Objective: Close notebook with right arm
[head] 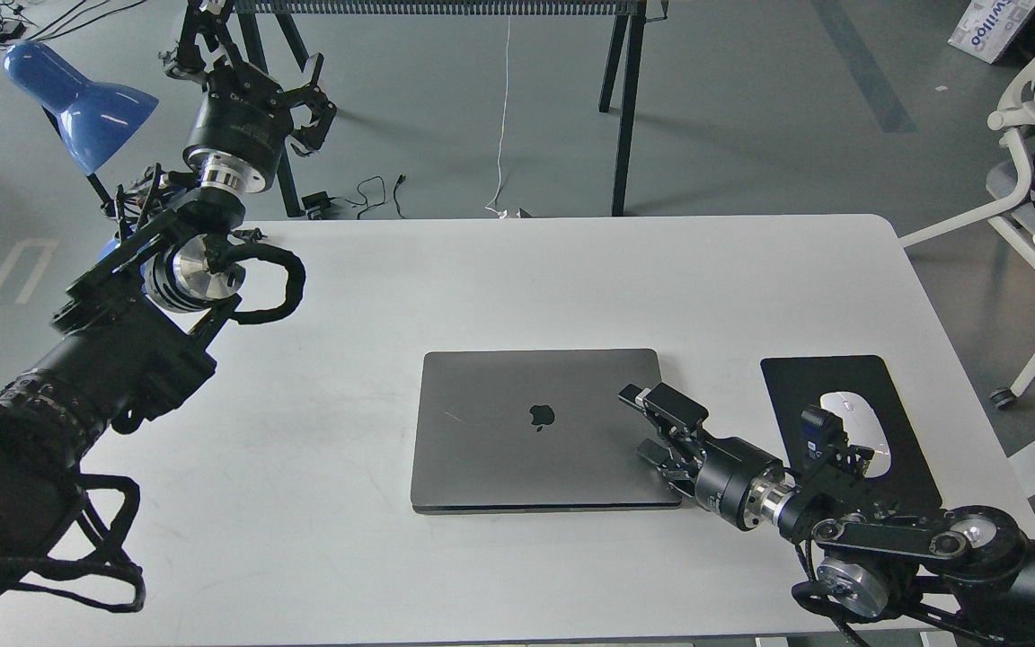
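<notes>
The notebook is a slim space-grey laptop lying flat in the middle of the white table. Its lid is down and the dark apple logo faces up. My right arm comes in from the lower right, with a silver wrist ring and a small blue module near the wrist. My right gripper rests over the lid's right edge, its two fingers apart with nothing between them. My left gripper is held high over the table's far left corner, open and empty.
A black mouse pad with a white mouse lies right of the notebook, close to my right wrist. A blue desk lamp stands at the far left. A white chair is off the right edge. Black frame legs stand behind the table.
</notes>
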`<control>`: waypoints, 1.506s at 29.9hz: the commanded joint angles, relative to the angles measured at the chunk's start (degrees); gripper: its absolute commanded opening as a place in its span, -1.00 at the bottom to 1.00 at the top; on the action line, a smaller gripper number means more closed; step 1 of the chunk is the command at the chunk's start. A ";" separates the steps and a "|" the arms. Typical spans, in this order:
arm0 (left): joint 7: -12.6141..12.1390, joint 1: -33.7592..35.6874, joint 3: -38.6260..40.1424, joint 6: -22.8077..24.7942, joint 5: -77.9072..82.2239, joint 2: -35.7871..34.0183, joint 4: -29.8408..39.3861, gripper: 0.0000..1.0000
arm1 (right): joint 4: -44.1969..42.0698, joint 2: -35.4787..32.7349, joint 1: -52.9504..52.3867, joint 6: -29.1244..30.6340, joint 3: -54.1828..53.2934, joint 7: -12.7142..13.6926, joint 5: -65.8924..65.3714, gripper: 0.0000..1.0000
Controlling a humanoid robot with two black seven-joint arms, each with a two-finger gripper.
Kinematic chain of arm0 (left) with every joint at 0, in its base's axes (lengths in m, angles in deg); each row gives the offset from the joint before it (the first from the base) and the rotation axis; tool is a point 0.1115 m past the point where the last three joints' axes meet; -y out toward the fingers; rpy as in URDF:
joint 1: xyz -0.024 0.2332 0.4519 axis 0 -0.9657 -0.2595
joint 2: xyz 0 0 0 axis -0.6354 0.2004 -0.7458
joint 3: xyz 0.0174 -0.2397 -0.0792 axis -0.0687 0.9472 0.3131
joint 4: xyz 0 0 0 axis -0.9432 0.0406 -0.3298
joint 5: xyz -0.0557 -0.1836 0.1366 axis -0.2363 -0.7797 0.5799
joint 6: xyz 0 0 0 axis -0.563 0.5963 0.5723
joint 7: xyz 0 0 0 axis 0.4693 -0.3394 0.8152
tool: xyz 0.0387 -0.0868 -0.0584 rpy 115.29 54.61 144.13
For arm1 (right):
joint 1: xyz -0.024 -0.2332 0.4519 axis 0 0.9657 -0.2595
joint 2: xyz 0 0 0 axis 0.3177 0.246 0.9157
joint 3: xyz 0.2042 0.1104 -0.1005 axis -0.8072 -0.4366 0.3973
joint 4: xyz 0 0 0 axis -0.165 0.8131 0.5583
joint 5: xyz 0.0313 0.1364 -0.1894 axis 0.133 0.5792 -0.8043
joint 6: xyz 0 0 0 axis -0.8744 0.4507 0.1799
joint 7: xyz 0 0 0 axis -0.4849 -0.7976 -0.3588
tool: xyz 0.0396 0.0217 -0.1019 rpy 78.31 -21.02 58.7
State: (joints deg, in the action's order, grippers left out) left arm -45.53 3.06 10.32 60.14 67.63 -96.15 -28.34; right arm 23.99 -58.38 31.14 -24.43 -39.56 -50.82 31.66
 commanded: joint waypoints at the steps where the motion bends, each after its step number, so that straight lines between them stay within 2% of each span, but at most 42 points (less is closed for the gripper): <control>1: 0.00 0.00 0.01 0.00 0.00 0.00 0.00 1.00 | -2.51 0.37 0.00 -0.06 1.84 0.02 0.02 0.98; 13: 0.00 0.00 0.01 0.00 0.00 0.00 0.00 1.00 | -2.35 -0.60 -3.16 0.29 1.59 0.02 0.55 0.98; 26: 0.00 0.00 0.01 0.00 0.00 0.00 0.00 1.00 | 10.22 -9.03 -13.18 0.91 -3.51 0.02 2.65 0.98; 33: 0.00 0.00 0.01 0.00 0.00 0.00 0.00 1.00 | 9.00 -10.97 -15.11 1.00 -14.84 0.02 2.39 0.98; 39: 0.00 0.00 0.09 0.00 0.00 0.00 0.00 1.00 | 2.67 -10.88 -22.93 2.41 -16.61 0.16 3.35 0.98; 42: 0.00 0.00 0.09 0.00 0.00 0.00 0.00 1.00 | 1.53 -10.01 -23.29 1.88 -17.39 1.30 7.56 0.98; 45: 0.00 0.00 0.09 0.00 0.00 0.00 0.00 1.00 | -0.32 -9.65 -22.77 1.61 -18.89 1.30 12.57 0.98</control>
State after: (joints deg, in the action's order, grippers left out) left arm -45.53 3.06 10.40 60.14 67.63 -96.14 -28.35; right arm 25.31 -68.42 8.07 -22.48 -57.31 -49.72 39.72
